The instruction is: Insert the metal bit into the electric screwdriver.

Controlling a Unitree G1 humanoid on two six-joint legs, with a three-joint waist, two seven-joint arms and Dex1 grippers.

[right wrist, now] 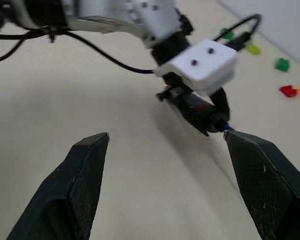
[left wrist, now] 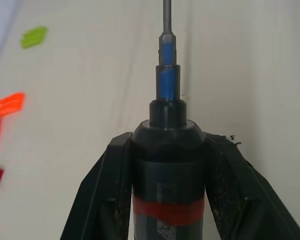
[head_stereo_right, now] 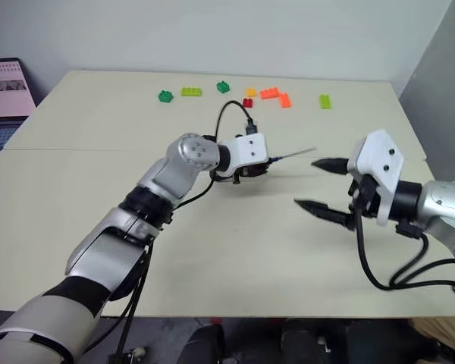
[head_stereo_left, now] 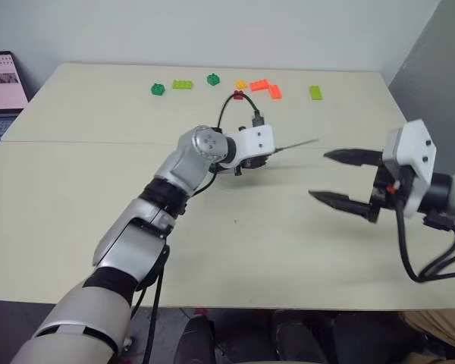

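My left gripper (head_stereo_left: pixel 259 161) is shut on the electric screwdriver (left wrist: pixel 168 165), a dark cylinder with a red band, held above the middle of the table. Its fingers (left wrist: pixel 107 180) clamp the body on both sides. The thin metal bit (left wrist: pixel 166 15) sticks straight out of the blue tip (left wrist: pixel 167 82). From the head it shows as a grey needle (head_stereo_left: pixel 296 144) pointing right, toward my right gripper (head_stereo_left: pixel 319 175). That gripper hovers open just right of the bit's end, with nothing between its fingers (right wrist: pixel 82 175). The screwdriver's front (right wrist: pixel 205 117) lies close to one right fingertip.
Several coloured toy bricks (head_stereo_left: pixel 259 85) lie scattered along the far side of the pale table (head_stereo_left: pixel 76 197). A laptop (head_stereo_left: pixel 1 83) stands off the table's far left corner. A black cable (head_stereo_left: pixel 229 102) loops above my left wrist.
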